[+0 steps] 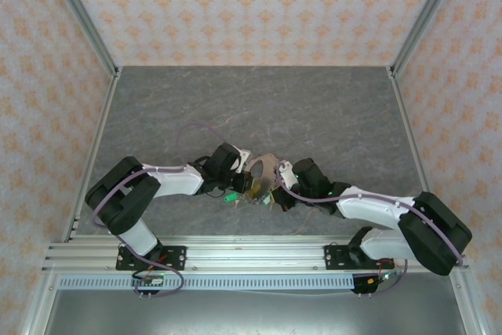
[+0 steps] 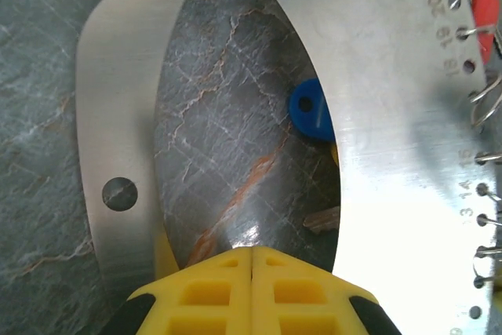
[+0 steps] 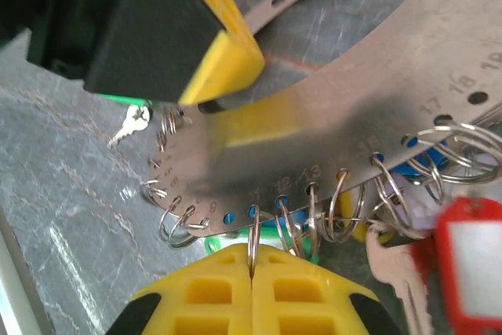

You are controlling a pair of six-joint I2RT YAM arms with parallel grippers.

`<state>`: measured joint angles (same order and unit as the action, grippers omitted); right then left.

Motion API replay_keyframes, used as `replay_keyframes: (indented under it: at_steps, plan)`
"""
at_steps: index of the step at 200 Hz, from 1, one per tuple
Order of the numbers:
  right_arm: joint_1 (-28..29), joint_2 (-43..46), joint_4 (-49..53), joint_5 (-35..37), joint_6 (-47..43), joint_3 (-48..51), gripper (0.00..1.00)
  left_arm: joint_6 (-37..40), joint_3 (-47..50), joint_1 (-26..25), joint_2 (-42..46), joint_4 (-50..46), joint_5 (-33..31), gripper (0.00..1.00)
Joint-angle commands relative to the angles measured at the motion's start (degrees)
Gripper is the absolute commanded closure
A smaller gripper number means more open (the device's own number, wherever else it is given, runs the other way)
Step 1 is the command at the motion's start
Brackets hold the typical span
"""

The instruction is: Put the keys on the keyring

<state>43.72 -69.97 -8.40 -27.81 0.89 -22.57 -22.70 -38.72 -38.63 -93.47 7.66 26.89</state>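
Right hand clamping keyring

Grey marbled tbl w/ green-head key on it.

The left claw and right claw sit close together at the pale keyring, green keys beside them.

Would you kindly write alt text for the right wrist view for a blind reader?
The right gripper, jaws shut, pinches a split ring on the numbered metal keyring plate; more rings, a red tag and a silver key hang alongside.
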Motion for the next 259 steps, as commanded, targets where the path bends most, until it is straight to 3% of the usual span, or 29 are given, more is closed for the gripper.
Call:
replay_keyframes:
  at_steps: [1,31,55,94,112,146,160,188,229,259]
  plan:
    - [0.31,1.42,-10.65,0.38,-4.62,0.70,1.00,-0.52,0.47,-0.74,0.10,-2.35,1.85,0.94]
    - [0.18,1.86,-23.85,-1.52,-10.63,4.01,1.00,-0.07,-0.84,-0.88,1.92,-3.79,4.40,0.94]
    - [-1.00,1.84,-22.74,-6.16,-15.95,1.45,1.00,0.80,-1.68,-0.92,5.11,-6.11,4.04,0.94]
    - [-2.09,1.86,-25.35,-6.96,-22.26,0.69,1.00,2.08,-3.30,-0.92,10.25,-9.80,4.14,0.93]
    - [-3.60,3.23,-23.70,-10.81,-24.79,-0.47,1.00,2.26,-2.39,-0.86,15.03,-10.02,1.44,0.83]
    - [-6.39,3.77,-16.88,-19.24,-29.58,-3.53,1.00,5.69,0.81,-0.26,27.56,-9.11,-5.32,0.80]
    - [-6.94,3.43,-14.70,-22.31,-30.97,-4.84,1.00,8.76,2.80,-0.17,32.20,-7.34,-7.89,0.76]
    - [-7.34,2.41,-13.13,-24.74,-33.20,-7.33,1.00,17.97,7.76,-0.13,38.18,-0.62,-7.20,0.73]
    - [-7.33,-0.38,-8.95,-25.45,-38.59,-9.15,1.00,27.16,10.03,0.60,38.99,1.13,-10.21,0.74]
    - [-7.32,-1.36,-4.72,-26.85,-41.75,-9.69,1.00,30.68,8.63,1.96,34.39,1.96,-4.17,0.77]
